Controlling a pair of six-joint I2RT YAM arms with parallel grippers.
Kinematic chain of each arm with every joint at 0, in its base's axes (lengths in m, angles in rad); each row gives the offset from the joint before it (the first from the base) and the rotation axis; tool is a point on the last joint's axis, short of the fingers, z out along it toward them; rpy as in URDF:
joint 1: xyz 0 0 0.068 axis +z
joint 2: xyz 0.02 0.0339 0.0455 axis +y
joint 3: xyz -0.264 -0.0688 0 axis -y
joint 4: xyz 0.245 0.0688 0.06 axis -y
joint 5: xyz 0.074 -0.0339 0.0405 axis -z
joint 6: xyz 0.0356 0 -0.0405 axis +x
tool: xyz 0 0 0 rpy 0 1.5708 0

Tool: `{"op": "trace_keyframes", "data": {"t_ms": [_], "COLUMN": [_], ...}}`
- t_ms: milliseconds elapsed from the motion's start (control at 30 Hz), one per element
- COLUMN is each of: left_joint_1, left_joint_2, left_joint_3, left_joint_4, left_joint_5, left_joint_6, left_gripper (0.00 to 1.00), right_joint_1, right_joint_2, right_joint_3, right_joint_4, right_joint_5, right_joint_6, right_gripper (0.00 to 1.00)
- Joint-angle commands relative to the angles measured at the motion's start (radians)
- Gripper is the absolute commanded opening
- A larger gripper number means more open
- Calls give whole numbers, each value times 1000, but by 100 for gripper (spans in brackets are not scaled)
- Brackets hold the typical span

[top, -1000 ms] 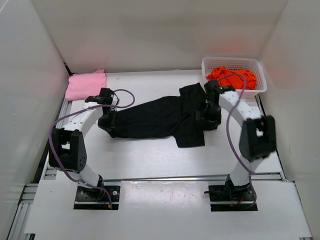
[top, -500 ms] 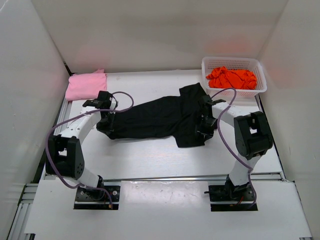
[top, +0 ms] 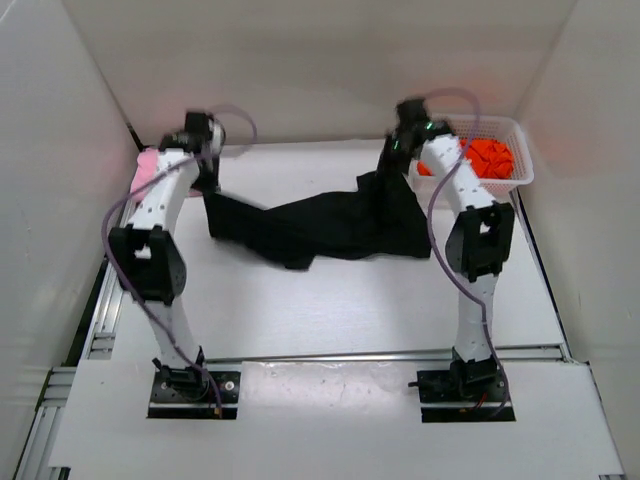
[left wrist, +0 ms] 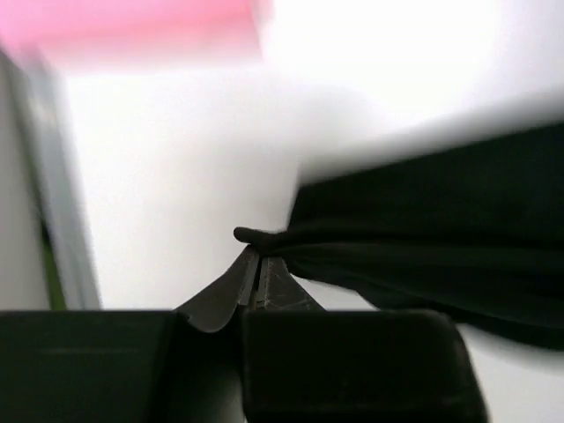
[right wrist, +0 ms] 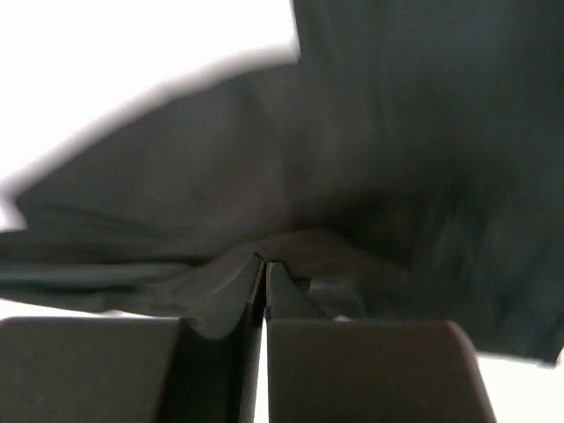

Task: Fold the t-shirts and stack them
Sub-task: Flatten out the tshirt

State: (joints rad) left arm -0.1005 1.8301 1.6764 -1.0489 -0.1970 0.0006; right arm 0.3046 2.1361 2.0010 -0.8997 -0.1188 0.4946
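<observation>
- The bench is showing as a flat, white, smooth surface, and the folding work is being done on it.
- The black t-shirt is being held up by two edges at the far side of the bench; its middle is sagging in soft, limp folds, with the lower hem seemingly trailing on the surface. The step in hand is judged to be the spreading-out of this shirt before folding.
- The white mesh basket, rigid and rectangular, is standing at the far right corner.
- The pink t-shirt is lying at the far left corner as a flat pad, partly hidden by the left arm.
- The orange t-shirt is lying crumpled in the basket, not yet folded.
- The left gripper is being kept clenched on a bunched edge of the black cloth.
- The right gripper is likewise pinched tight on a ridge of the same cloth.
- Next, even tension is likely being called for, so that the shirt is lowered flat without wrinkles.
</observation>
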Motion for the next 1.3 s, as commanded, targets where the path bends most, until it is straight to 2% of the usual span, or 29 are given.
{"op": "trace_keyframes", "data": {"t_ms": [0,67,100,133,167,267,333,467,567,700,800,933,1033,1200,1267], "left_joint_1": [61,71,71,71,49,9,-1,-19,-19,-44,-53,-53,-53,-53,-53], "left_joint_2": [84,107,77,36,-62,-196,-242,-359,-414,-501,-528,-548,-583,-623,-623], "left_joint_3": [522,705,675,613,448,207,113,-85,-257,-556,-690,-875,-928,-974,-974], "left_joint_4": [-11,10,45,135,176,217,217,217,217,217,217,217,217,208,208], "left_joint_5": [-125,-145,-145,-145,-145,-96,-96,-105,-133,-173,-182,-196,-217,-251,-239], "left_joint_6": [-1,-1,-1,-1,-1,-1,-1,-1,-1,-1,-1,-1,-1,-1,-1], "left_gripper": [10,10,10,10,10,10,10,10,10,10,10,10,10,10,10], "right_joint_1": [-103,-157,-168,-177,-177,-177,-177,-137,-99,-10,83,215,292,364,340], "right_joint_2": [-31,-190,-267,-406,-460,-576,-642,-772,-884,-1046,-1111,-1122,-1110,-1059,-1000], "right_joint_3": [505,367,257,148,-19,-175,-258,-581,-752,-1072,-1255,-1399,-1452,-1470,-1406], "right_joint_4": [-91,11,145,206,247,257,237,237,255,255,255,255,255,255,255], "right_joint_5": [-77,-140,-140,-140,-140,-143,-153,-107,-78,-22,-12,-1,-1,10,40], "right_joint_6": [57,102,129,130,130,90,67,44,44,93,154,238,289,311,289], "right_gripper": [0,0,0,0,0,0,0,0,0,0,0,0,0,0,0]}}
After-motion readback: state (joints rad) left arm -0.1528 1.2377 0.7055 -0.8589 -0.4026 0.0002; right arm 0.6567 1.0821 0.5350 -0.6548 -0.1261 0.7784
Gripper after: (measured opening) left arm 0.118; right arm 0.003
